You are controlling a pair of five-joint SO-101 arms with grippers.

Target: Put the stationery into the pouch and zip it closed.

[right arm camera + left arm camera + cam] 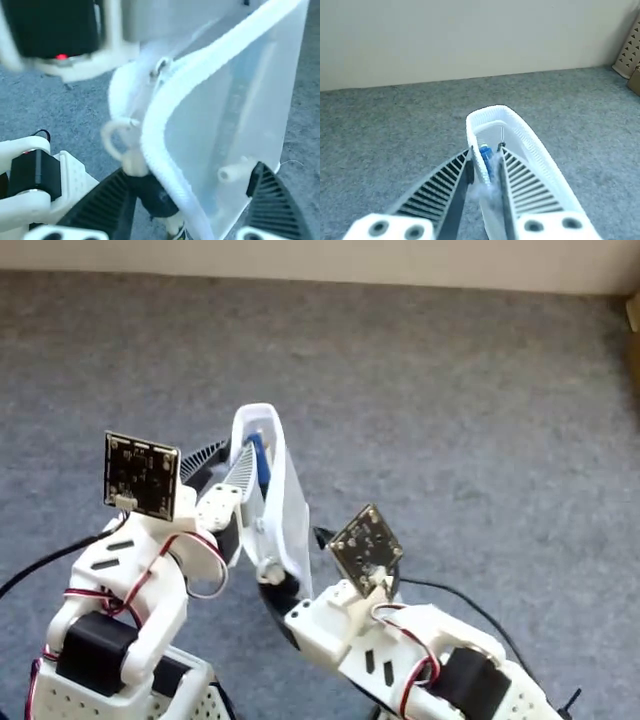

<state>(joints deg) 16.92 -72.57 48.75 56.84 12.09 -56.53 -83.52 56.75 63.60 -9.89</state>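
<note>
A translucent white zip pouch (288, 502) stood on edge above the grey carpet (470, 380), between the two arms. From above, its contents were little more than a blue sliver. The left wrist view looked down into the open mouth, where the left gripper (485, 162) was pinched tight on the rim beside a blue pen (485, 155) inside. The right wrist view brought out the white ring zip pull (114, 134), with the right gripper (190, 172) spread wide to either side of the pouch's end

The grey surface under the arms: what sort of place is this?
Probably an indoor room used as a robot workspace: a grey carpet-like covering, a plain pale wall behind it, and two small arms at a clear pouch.
</note>
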